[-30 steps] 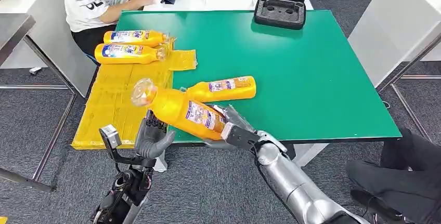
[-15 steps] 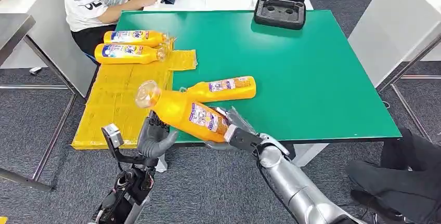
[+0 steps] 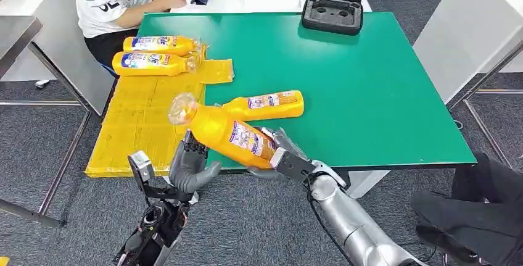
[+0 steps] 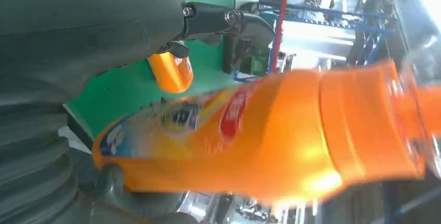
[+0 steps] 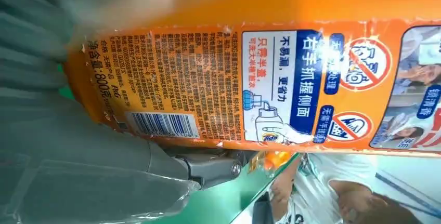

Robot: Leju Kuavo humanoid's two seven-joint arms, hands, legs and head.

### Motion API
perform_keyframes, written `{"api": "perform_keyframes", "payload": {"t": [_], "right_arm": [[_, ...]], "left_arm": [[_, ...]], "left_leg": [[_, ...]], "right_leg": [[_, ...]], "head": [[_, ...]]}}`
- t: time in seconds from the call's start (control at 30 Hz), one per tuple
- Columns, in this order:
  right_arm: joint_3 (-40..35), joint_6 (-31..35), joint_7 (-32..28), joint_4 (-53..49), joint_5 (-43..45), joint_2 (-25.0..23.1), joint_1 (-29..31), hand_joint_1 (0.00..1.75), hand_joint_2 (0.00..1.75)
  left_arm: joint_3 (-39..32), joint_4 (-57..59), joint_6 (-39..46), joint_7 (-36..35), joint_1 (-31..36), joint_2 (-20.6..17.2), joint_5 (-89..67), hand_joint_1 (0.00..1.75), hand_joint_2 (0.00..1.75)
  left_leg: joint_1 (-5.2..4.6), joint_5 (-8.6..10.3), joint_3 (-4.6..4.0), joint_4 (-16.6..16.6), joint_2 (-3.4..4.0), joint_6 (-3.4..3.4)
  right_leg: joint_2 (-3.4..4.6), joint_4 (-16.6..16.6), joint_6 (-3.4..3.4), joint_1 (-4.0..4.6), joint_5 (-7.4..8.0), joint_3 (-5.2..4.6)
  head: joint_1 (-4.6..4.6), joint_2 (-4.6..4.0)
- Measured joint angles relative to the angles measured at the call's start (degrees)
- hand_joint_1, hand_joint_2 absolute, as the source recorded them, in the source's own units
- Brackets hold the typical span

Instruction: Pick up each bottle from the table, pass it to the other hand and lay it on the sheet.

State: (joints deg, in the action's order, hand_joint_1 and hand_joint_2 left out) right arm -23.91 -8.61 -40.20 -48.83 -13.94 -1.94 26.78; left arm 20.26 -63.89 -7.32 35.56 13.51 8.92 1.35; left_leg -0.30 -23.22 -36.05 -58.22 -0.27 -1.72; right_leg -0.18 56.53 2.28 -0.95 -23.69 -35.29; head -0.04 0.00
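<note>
**Handover in progress: bottle three of four**

Change: over the last second my right hand [image 3: 280,158], fingers clamped on the base of the orange plastic detergent bottle [image 3: 225,133], has barely moved it, held off the tabletop. My left hand [image 3: 190,166] has risen beneath its neck, fingers apart, cupping but not yet gripping.

Meaning: the pass is about to close; I judge the left grip comes next, then the right release.

Count:
- Orange bottles: four.
  - Two lying on the yellow sheet [image 3: 139,127], far end.
  - One in my right hand.
  - One lying on the green tabletop [image 3: 370,87], waiting.
</note>
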Motion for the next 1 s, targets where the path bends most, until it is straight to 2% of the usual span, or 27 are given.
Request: {"api": "perform_keyframes", "payload": {"t": [0.33, 0.63, 0.67, 0.7, 0.73, 0.77, 1.0], "right_arm": [[1.2, -0.3, 0.0, -0.9, 0.1, 0.4, -0.6, 1.69, 1.75], [1.2, -0.8, 0.0, -0.5, -4.3, -0.6, -1.3, 1.66, 1.75], [1.2, -0.8, 0.0, -0.4, -4.6, -0.9, -1.4, 1.71, 1.75], [1.1, -0.8, 0.0, -0.2, -4.7, -1.1, -1.5, 1.68, 1.75], [1.1, -0.8, 0.0, 0.0, -4.9, -1.3, -1.6, 1.75, 1.75], [1.1, -0.8, 0.0, 0.2, -5.1, -1.5, -1.6, 1.69, 1.75], [0.7, -1.3, -0.1, 1.4, -5.6, -1.9, -2.0, 1.69, 1.75]], "left_arm": [[1.1, -1.2, -0.6, -0.7, -0.5, 0.0, -0.4, 0.00, 1.75], [2.3, -1.2, -2.2, -3.9, 0.2, 0.0, -1.2, 0.00, 1.75], [2.4, -1.0, -2.2, -4.4, 0.6, 0.0, -1.2, 0.00, 1.75], [2.4, -0.7, -2.2, -4.6, 1.1, 0.0, -1.3, 0.00, 1.75], [2.5, -0.2, -2.1, -4.8, 1.6, 0.0, -1.4, 0.00, 1.75], [2.6, 0.2, -2.0, -5.0, 2.0, 0.0, -1.5, 0.00, 1.75], [3.3, 2.9, -1.9, -5.2, 3.8, 0.3, -2.1, 0.00, 1.75]], "left_leg": [[0.00, 0.00, 0.00, 0.0, 0.00, 0.00], [0.00, 0.00, 0.00, 0.0, 0.01, 0.00], [0.01, 0.00, 0.00, 0.0, 0.01, 0.00], [0.00, 0.00, 0.00, 0.0, 0.00, 0.00], [0.00, 0.00, 0.00, 0.0, 0.00, 0.00], [0.00, 0.00, 0.00, 0.0, 0.00, 0.00], [0.00, 0.00, 0.00, 0.0, -0.02, 0.00]], "right_leg": [[0.00, 0.0, 0.00, 0.00, 0.00, 0.00], [0.00, 0.0, 0.00, 0.00, 0.00, 0.00], [0.00, 0.0, 0.00, 0.01, 0.00, -0.01], [0.00, 0.0, 0.00, 0.00, 0.00, 0.00], [0.00, 0.0, 0.00, 0.00, 0.00, 0.00], [0.00, 0.0, 0.00, 0.00, 0.00, 0.00], [-0.01, 0.0, 0.00, 0.00, 0.00, 0.00]], "head": [[0.00, 0.00], [0.00, 0.00], [0.00, 0.00], [0.00, 0.00], [-0.02, 0.00], [0.00, 0.00], [0.00, 0.00]]}}
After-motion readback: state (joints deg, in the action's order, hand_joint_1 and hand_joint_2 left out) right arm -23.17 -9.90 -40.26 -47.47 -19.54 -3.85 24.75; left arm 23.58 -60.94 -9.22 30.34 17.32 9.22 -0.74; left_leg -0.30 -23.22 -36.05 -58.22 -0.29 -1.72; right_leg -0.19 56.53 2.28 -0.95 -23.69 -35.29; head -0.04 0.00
